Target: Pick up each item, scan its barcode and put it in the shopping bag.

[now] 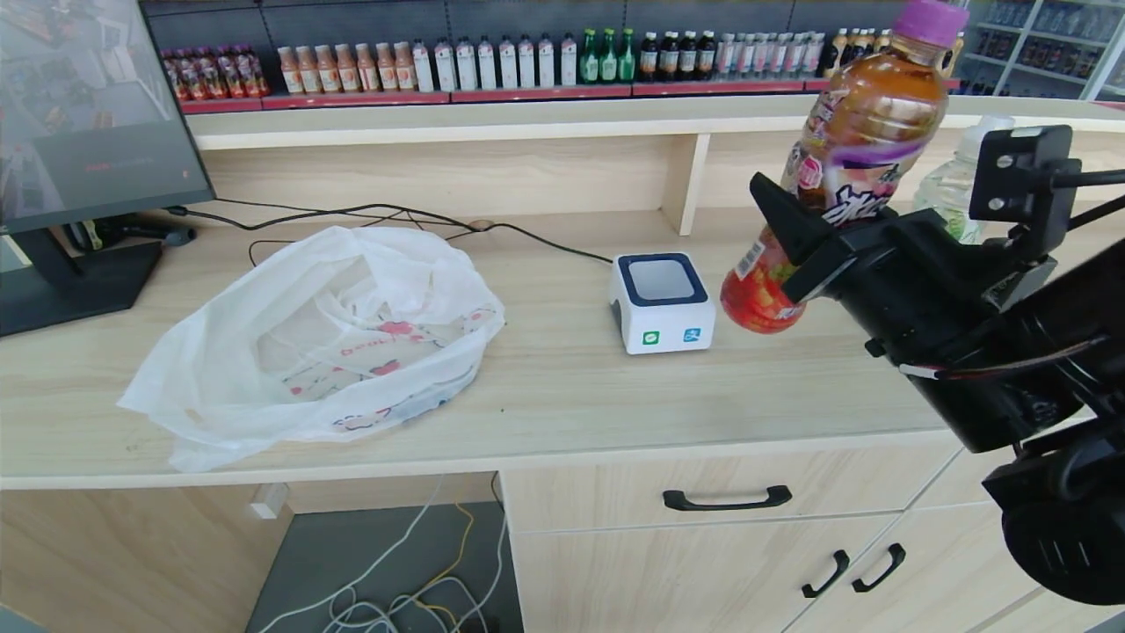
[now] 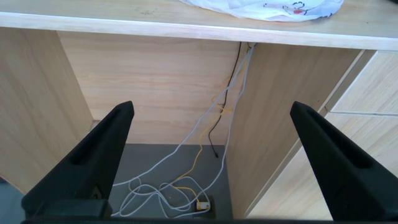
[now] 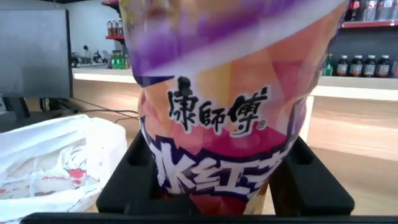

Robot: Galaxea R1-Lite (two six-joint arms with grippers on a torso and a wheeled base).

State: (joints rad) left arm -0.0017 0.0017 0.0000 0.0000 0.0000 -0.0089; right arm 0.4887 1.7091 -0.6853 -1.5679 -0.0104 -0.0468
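Observation:
My right gripper (image 1: 822,251) is shut on a brown tea bottle (image 1: 844,167) with a purple cap and a pink-and-purple label. It holds the bottle tilted in the air, its base just right of the white barcode scanner (image 1: 661,301) on the counter. The bottle's label (image 3: 221,118) is close up between the black fingers (image 3: 127,171) in the right wrist view. A white plastic shopping bag (image 1: 325,338) lies open on the counter's left half. My left gripper (image 2: 208,158) hangs open below the counter edge, facing the recess with loose cables.
A monitor (image 1: 88,114) on a black stand sits at the counter's back left, with a cable (image 1: 395,215) running to the scanner. A clear bottle (image 1: 954,180) stands behind my right arm. Drawers (image 1: 728,499) lie beneath the counter. Shelves of bottles line the back.

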